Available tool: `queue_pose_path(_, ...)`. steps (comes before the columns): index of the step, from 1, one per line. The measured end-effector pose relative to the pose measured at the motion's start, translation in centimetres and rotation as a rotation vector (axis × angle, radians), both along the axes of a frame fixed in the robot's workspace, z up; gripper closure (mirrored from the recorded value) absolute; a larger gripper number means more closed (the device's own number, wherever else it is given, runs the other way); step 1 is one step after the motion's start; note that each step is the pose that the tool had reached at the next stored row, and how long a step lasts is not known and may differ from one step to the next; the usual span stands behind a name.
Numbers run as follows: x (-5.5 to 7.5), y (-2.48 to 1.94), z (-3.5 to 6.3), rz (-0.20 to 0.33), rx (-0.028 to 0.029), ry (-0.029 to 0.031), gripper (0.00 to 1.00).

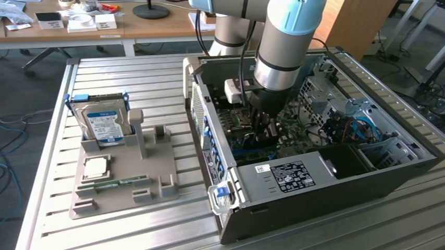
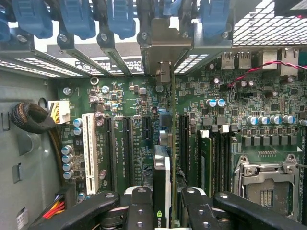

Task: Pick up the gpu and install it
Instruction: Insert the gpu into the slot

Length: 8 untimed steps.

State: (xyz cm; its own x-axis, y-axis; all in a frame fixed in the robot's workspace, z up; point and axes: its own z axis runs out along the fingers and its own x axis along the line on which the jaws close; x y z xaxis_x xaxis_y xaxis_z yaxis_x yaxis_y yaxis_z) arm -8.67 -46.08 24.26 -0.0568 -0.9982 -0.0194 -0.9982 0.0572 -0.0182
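In the exterior view, the grey-and-pale-blue robot arm reaches down from twelve o'clock into the open black desktop computer case, which lies on its side on the ribbed metal tabletop. The black jaws sit low inside the case, just above the green motherboard. At about nine o'clock from the case, well apart from it, a flat grey parts holder rests on the tabletop. It carries a silver hard drive with a blue-and-white label standing upright at its far end, a square silver processor chip nearer the front, and a narrow green memory stick lying flat just beside the chip. Beyond the tabletop, at eleven o'clock, a wooden desk holds small white boxes.

In the wrist view, the jaws are closed on the thin black gpu card, gripping it edge-on between the two black fingers. The card stands upright over the long black expansion slots of the motherboard, its metal bracket end pointing toward twelve o'clock, at the case's slotted rear wall with blue retaining clips. A white expansion slot lies at about nine o'clock from the card, and the empty silver processor socket at about three o'clock. Whether the card is fully seated I cannot tell.
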Motion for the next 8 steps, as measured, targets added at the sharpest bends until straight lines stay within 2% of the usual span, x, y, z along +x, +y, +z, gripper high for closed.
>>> queue_pose_path(8, 0.0, 0.0, 0.0, 0.0, 0.0, 0.0, 0.73)
